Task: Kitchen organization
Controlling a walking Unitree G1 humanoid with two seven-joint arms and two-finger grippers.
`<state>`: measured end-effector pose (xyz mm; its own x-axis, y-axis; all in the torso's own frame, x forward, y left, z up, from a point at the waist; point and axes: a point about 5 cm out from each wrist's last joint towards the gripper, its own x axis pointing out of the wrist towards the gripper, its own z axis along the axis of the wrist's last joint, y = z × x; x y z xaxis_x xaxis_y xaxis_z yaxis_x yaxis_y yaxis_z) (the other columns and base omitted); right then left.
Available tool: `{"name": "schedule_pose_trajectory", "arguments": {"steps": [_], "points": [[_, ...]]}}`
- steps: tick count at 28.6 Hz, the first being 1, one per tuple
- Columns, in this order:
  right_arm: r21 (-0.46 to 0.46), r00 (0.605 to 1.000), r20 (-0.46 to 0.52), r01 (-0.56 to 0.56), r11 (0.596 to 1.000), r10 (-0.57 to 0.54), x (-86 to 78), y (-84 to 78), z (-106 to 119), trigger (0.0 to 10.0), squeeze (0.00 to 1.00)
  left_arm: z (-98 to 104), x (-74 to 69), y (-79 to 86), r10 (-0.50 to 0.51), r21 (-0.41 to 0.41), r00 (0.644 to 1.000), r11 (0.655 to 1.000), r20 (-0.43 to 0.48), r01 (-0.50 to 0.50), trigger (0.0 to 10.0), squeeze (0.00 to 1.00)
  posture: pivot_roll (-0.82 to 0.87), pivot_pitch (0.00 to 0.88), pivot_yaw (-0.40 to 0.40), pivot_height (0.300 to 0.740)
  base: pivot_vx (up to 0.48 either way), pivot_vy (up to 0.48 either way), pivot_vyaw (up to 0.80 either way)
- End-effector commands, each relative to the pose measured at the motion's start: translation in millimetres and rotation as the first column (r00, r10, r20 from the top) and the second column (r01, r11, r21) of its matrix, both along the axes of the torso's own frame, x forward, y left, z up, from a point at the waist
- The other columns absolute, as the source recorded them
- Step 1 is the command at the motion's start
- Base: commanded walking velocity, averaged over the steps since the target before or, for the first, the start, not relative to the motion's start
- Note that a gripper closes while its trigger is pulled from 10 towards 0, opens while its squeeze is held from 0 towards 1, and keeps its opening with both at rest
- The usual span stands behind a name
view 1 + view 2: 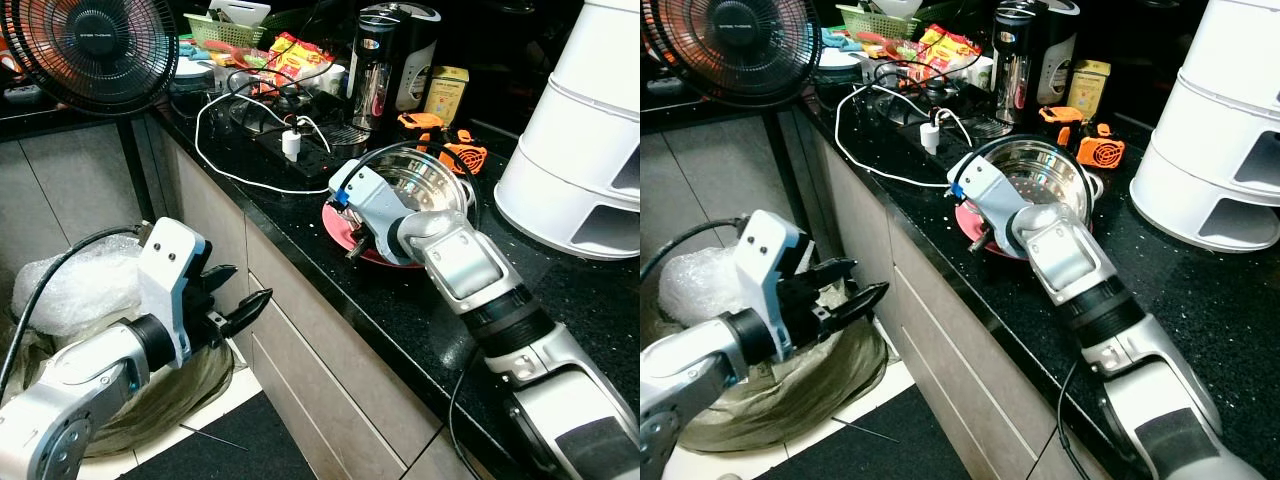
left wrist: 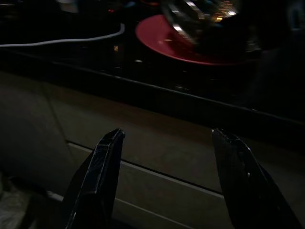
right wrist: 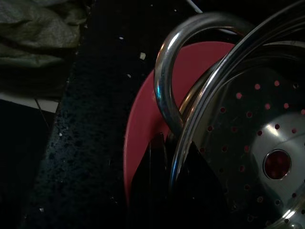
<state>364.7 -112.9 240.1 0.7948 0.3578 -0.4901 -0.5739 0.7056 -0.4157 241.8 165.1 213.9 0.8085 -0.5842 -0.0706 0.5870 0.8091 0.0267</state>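
Countertop (image 1: 420, 330), black and speckled, carrying red plate (image 3: 143, 119) with steel perforated strainer (image 1: 1040, 190) on top; stiff, light, slick, best gripped at rim. Right gripper (image 3: 171, 157) pinching that rim beside loop handle (image 3: 164, 81). Left gripper (image 2: 167, 148) wide open, holding nothing, before 2 drawers (image 2: 152, 191)

Before you: a black speckled stone surface (image 1: 420, 310) running diagonally away, its far end crowded and dim. Beneath it, beige cabinet fronts (image 1: 300, 330) with drawer seams. At your left, a black fan (image 1: 90, 50) on a dark stand above grey wall panels. On the floor, pale tiles (image 1: 225, 395) and a dark mat (image 1: 230, 440), with an olive bag (image 1: 790, 390) and a wad of bubble wrap (image 1: 75, 285) beside the cabinets. At your right, a white tiered rack (image 1: 590, 140). Light is low, brightest on the white rack and pale floor tiles.
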Motion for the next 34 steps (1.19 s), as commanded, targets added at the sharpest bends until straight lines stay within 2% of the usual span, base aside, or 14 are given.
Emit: {"name": "schedule_pose_trajectory", "arguments": {"steps": [1, 3, 4, 5, 7, 10, 16, 17, 19, 23, 25, 27, 30, 34], "points": [[0.017, 0.999, 0.024, 0.023, 1.0, -0.023, 0.3, -9.1, 7.1, 0.0, 0.0, 0.0, 1.7, 2.9, 0.021, -0.004, 1.0, 1.0, -0.005, -0.021, 10.0, 0.0, 0.07, 0.0, -0.06, 0.74, 0.0, 0.0, 0.0], [0.017, 0.994, 0.068, 0.09, 0.996, -0.091, 3.5, -26.4, 13.4, 0.0, 0.0, 3.3, 5.8, 7.9, 0.064, -0.024, 0.998, 0.998, 0.01, -0.064, 10.0, 0.0, 0.07, 0.0, -0.061, 0.74, 0.0, 0.0, 0.0], [0.028, 0.966, 0.167, 0.197, 0.98, -0.199, 9.7, -48.0, 23.4, 0.0, 0.0, 7.1, 10.6, 14.6, 0.114, -0.054, 0.993, 0.992, 0.018, -0.113, 10.0, 0.0, 0.07, 0.0, -0.061, 0.74, 0.0, 0.0, 0.0], [0.028, 0.966, 0.167, 0.197, 0.98, -0.199, 9.7, -48.0, 23.4, 0.0, 0.0, 7.1, 10.6, 14.6, 0.114, -0.054, 0.993, 0.992, 0.018, -0.113, 10.0, 0.0, 0.07, 0.0, -0.061, 0.74, 0.0, 0.0, 0.0], [0.034, 0.92, 0.264, 0.292, 0.956, -0.29, 13.3, -67.3, 30.9, 0.0, 0.0, 10.3, 13.9, 18.9, 0.148, -0.075, 0.989, 0.986, 0.026, -0.145, 10.0, 0.0, 0.07, 0.0, -0.061, 0.74, 0.0, 0.0, 0.0], [0.075, 0.901, 0.283, 0.32, 0.944, -0.328, 10.7, -80.5, 31.7, 0.0, 0.0, 13.0, 18.1, 25.6, 0.197, -0.102, 0.98, 0.976, 0.03, -0.193, 10.0, 0.0, 0.06, 0.0, -0.052, 0.74, 0.0, 0.0, 0.0], [0.141, 0.936, 0.256, 0.209, 0.968, -0.24, -3.0, -83.5, 30.3, 0.0, 0.0, 14.5, 26.5, 40.2, 0.281, -0.16, 0.96, 0.948, 0.011, -0.275, 10.0, 0.0, 0.04, 0.0, -0.047, 0.74, 0.0, 0.0, 0.0], [0.159, 0.944, 0.268, 0.154, 0.975, -0.193, -8.9, -83.9, 31.9, 0.0, 0.0, 15.8, 29.2, 43.2, 0.294, -0.18, 0.956, 0.94, 0.004, -0.289, 10.0, 0.0, 0.04, 0.0, -0.042, 0.74, 0.0, 0.0, 0.0], [0.151, 0.959, 0.27, 0.05, 0.987, -0.09, -20.4, -82.6, 31.4, 0.0, 0.0, 17.8, 33.0, 46.0, 0.308, -0.213, 0.951, 0.929, -0.003, -0.302, 10.0, 0.0, 0.03, 0.0, -0.038, 0.74, 0.0, 0.0, 0.0], [0.14, 0.966, 0.253, 0.014, 0.99, -0.05, -24.8, -82.1, 29.4, 0.0, 0.0, 18.1, 34.2, 46.6, 0.313, -0.219, 0.95, 0.926, -0.005, -0.307, 10.0, 0.0, 0.03, 0.0, -0.038, 0.74, 0.0, 0.0, -0.33], [0.162, 0.97, 0.239, -0.08, 0.984, 0.04, -35.0, -81.9, 32.0, 0.0, 0.0, 18.8, 37.2, 50.6, 0.341, -0.246, 0.94, 0.91, -0.011, -0.334, 10.0, 0.0, 0.02, 0.0, -0.036, 0.74, 0.0, 0.0, -0.68], [0.162, 0.97, 0.239, -0.08, 0.984, 0.04, -35.0, -81.9, 32.0, 0.0, 0.0, 18.8, 37.2, 50.6, 0.341, -0.246, 0.94, 0.91, -0.011, -0.334, 10.0, 0.0, 0.02, 0.0, -0.036, 0.74, 0.0, 0.0, -0.68], [0.197, 0.946, 0.266, -0.244, 0.949, 0.188, -51.3, -80.9, 43.2, 0.0, 0.0, 22.5, 41.8, 59.9, 0.398, -0.309, 0.917, 0.87, -0.022, -0.384, 10.0, 0.0, 0.02, 0.0, -0.039, 0.74, 0.0, 0.0, -0.69], [0.215, 0.925, 0.271, -0.329, 0.919, 0.267, -61.2, -78.8, 45.9, 0.0, 0.0, 26.3, 43.1, 64.0, 0.418, -0.351, 0.908, 0.847, -0.023, -0.399, 10.0, 0.0, 0.02, 0.0, -0.04, 0.74, 0.0, 0.0, -0.7]]}}
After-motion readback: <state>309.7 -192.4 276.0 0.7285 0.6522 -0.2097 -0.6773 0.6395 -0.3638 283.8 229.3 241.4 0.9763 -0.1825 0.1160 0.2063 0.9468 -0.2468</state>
